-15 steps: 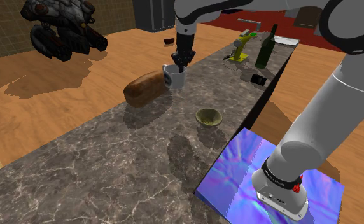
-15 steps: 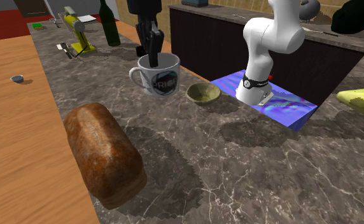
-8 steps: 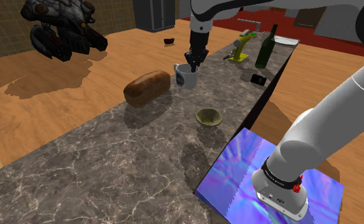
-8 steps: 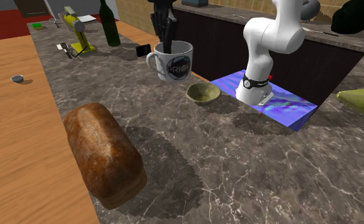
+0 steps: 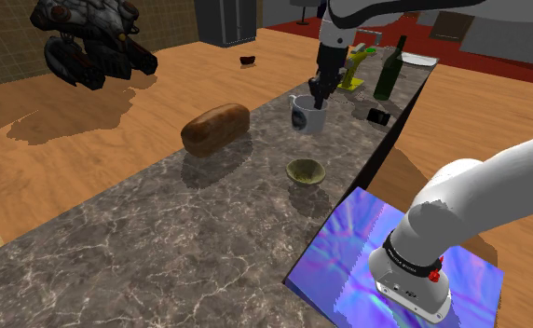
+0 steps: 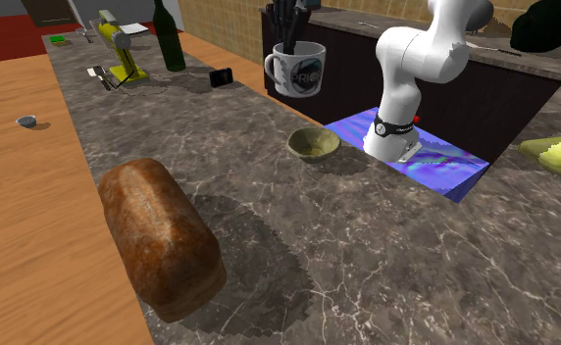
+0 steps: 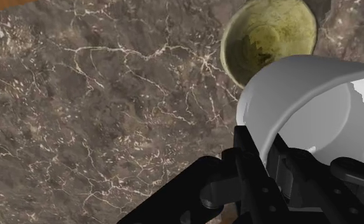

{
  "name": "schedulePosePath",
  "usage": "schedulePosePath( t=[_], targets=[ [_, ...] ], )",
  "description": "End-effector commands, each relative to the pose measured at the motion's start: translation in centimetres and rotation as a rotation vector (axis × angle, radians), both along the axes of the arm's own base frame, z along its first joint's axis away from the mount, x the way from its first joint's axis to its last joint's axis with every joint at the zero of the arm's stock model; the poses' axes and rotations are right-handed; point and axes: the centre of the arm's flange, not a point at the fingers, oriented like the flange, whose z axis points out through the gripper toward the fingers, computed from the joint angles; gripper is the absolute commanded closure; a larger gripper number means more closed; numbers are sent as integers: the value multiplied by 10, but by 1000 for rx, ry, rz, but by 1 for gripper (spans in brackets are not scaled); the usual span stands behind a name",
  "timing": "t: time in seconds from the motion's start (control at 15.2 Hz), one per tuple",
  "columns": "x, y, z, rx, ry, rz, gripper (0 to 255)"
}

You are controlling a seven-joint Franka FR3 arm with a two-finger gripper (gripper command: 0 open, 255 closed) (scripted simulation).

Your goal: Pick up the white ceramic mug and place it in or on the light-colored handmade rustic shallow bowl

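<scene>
1. Countertop (image 5: pixel 162 233) of dark, white-veined stone stretches long beneath me, with wooden floor along one side.
2. My white arm (image 5: pixel 460 191) rises from its stand (image 5: pixel 412 280), which sits on a shiny blue-violet box (image 5: pixel 344 247) at the counter's edge.
3. A brown loaf (image 5: pixel 215 129) lies on its side on the stone, well apart from the rest.
4. A dark green bottle (image 5: pixel 388 70) stands upright at the counter's far end.
5. The white mug (image 6: pixel 298 69), dark lettering on its side, hangs upright in the air, clear of the stone, its handle toward the second exterior view's left.
6. My gripper (image 5: pixel 319 91) comes down from above and pinches the mug's wall, one finger inside the rim and one outside.
7. The shallow olive-tan bowl (image 7: pixel 266 35) rests on the stone near the stand; from my wrist it lies below, just past the mug's rim and partly covered by it.
8. A small dark phone (image 6: pixel 221 76) stands on its edge near the bottle.
</scene>
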Motion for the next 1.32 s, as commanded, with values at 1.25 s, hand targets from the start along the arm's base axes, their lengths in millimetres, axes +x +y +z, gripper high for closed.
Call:
schedulePosePath(
  t=[1.25],
  targets=[
    [-26, -10, -92, 0, 1, 1, 255]
  ],
)
